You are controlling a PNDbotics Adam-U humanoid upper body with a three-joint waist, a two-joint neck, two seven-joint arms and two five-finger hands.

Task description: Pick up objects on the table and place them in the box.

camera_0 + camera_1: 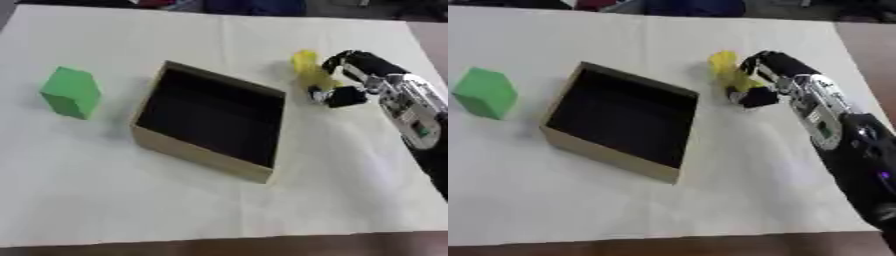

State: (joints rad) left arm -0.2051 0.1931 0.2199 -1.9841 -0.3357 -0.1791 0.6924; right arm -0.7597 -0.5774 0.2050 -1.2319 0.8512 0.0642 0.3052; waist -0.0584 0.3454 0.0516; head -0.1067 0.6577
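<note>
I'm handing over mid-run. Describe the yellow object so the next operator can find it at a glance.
Start at the open cardboard box in the middle of the white table. Just past the box's far right corner, the right hand has its fingers curled round the yellow object. It is the only yellow thing in view; the green block stands alone to the box's left.

You have one white cloth-covered table (pixel 219 210), its brown wooden edge (pixel 262 247) showing along the near side; dark blurred shapes (pixel 684 7) beyond the far edge.
</note>
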